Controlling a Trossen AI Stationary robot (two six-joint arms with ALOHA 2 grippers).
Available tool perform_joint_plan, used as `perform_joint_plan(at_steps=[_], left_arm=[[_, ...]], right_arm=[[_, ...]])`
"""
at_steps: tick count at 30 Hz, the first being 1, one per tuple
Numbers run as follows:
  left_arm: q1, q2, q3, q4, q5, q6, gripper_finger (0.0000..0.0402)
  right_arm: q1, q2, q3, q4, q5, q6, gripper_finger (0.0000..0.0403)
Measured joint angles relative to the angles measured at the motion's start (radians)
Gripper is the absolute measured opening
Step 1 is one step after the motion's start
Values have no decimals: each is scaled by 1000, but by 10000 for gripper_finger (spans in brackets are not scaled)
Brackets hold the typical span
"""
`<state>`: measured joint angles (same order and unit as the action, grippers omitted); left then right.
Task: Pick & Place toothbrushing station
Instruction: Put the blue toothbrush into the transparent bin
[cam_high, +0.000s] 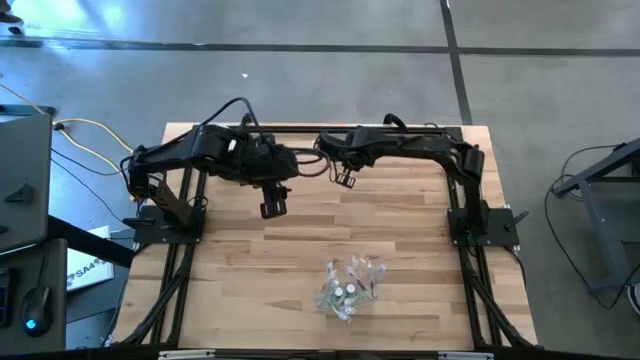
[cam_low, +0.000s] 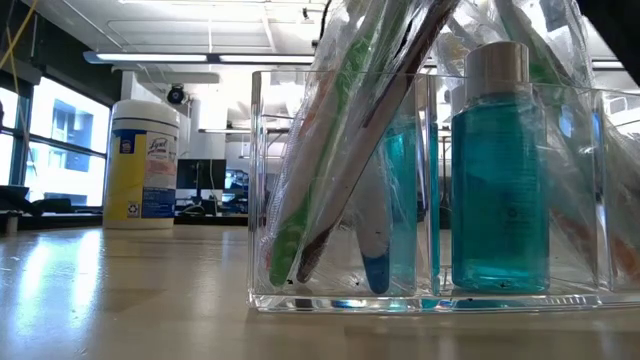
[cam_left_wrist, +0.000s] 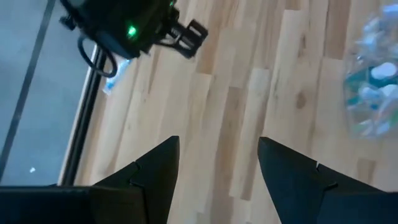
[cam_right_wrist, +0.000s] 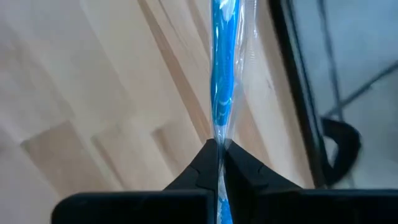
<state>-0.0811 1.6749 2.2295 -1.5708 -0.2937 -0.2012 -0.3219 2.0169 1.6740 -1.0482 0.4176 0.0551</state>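
The toothbrushing station (cam_high: 350, 285) is a clear holder standing on its flat bottom near the table's front edge. In the low view it (cam_low: 420, 290) holds several wrapped toothbrushes (cam_low: 330, 170) and teal bottles (cam_low: 500, 180). My right gripper (cam_high: 346, 180) hangs over the far middle of the table, shut on a blue toothbrush (cam_right_wrist: 222, 74) in a clear wrapper. My left gripper (cam_high: 272, 207) hangs open just to its left, above bare wood (cam_left_wrist: 219, 146), with nothing between its fingers. My right gripper pinches the wrapped blue toothbrush (cam_right_wrist: 219, 134) between its two fingertips. The brush lies along the fingers and runs out past their ends, slanting down toward the table. It is lifted clear of the wood. Which end of the brush the fingers have, I cannot tell.
A white-lidded jar with a yellow label (cam_low: 145, 165) stands beyond the table. Black frame rails (cam_high: 180, 260) run along both table sides. Bare wood (cam_high: 260, 270) lies between the arms and the station.
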Motion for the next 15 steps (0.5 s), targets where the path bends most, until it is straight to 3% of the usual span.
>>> perform_joint_plan(at_steps=[7,15], left_arm=[[-140,0,0,0,-13,-93,214],[-327,9,0,0,-202,-172,214]], right_arm=[[173,-168,-78,-145,141,169,4],[452,-419,-321,-185,280,418,4]])
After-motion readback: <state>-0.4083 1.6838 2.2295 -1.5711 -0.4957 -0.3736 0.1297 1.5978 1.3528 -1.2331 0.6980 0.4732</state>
